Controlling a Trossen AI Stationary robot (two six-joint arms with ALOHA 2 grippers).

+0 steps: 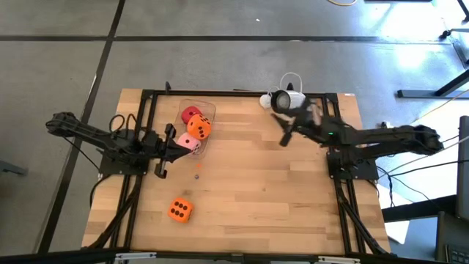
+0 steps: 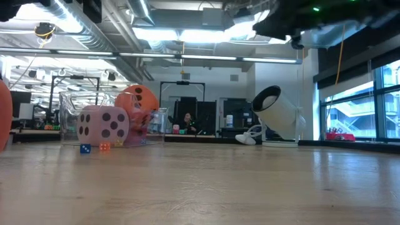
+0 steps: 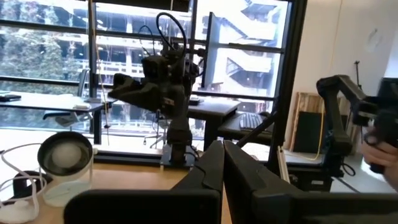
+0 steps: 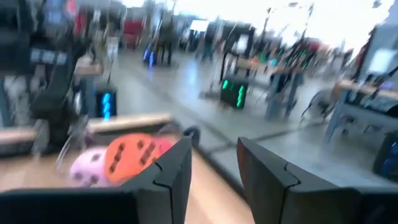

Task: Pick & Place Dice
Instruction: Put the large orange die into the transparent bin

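Clear container (image 1: 199, 121) near the table's far edge holds three dice; left gripper (image 1: 178, 144) closed beside it, right gripper (image 1: 287, 134) partly open, empty.

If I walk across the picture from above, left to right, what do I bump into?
Left gripper → lone orange die → white camera → right gripper.

Three dice, red (image 1: 190, 114), orange (image 1: 199, 127) and pink (image 1: 190, 143), are clustered at the table's (image 1: 256, 191) far left. A second orange die (image 1: 179, 210) is set apart nearer the front.
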